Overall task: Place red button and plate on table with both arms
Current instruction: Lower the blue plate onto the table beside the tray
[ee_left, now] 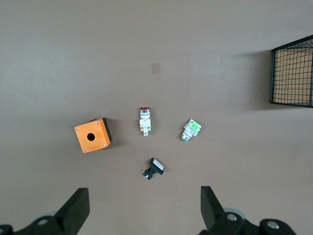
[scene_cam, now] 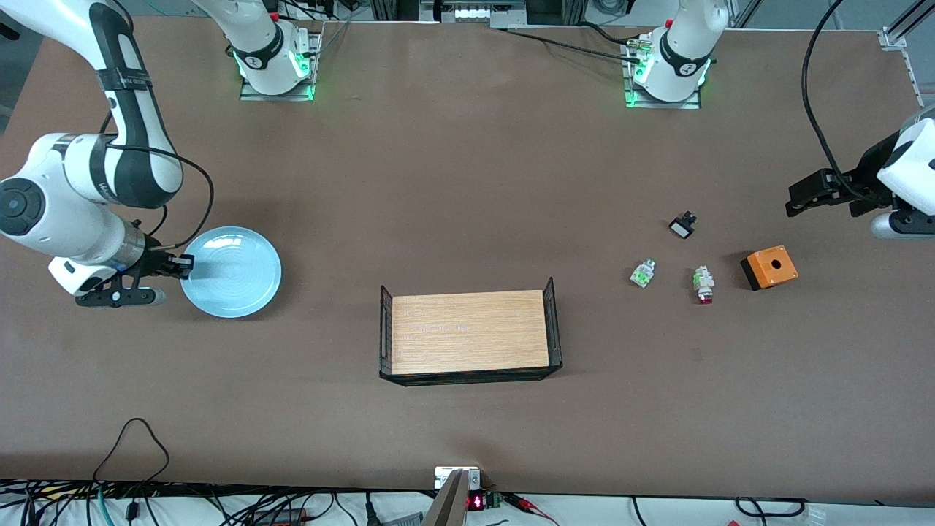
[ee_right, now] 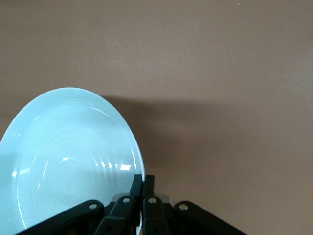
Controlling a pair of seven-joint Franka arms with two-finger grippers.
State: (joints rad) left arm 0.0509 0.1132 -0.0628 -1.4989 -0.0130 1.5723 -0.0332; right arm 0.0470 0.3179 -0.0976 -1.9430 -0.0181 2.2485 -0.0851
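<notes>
The pale-blue plate (scene_cam: 231, 272) is at the right arm's end of the table (scene_cam: 467, 183). My right gripper (scene_cam: 184, 267) is shut on its rim; in the right wrist view the fingers (ee_right: 145, 180) pinch the plate's (ee_right: 68, 156) edge. I cannot tell whether the plate rests flat. The red button (scene_cam: 704, 285) lies on the table toward the left arm's end, and also shows in the left wrist view (ee_left: 144, 120). My left gripper (scene_cam: 796, 203) is open and empty in the air, over the table beside the small parts; its fingers (ee_left: 78, 208) frame bare tabletop.
A green-capped button (scene_cam: 643, 272), a black-and-white part (scene_cam: 683, 225) and an orange box with a hole (scene_cam: 769, 267) lie around the red button. A wooden tray with black wire ends (scene_cam: 469, 332) sits mid-table, nearer the front camera. Cables run along the front edge.
</notes>
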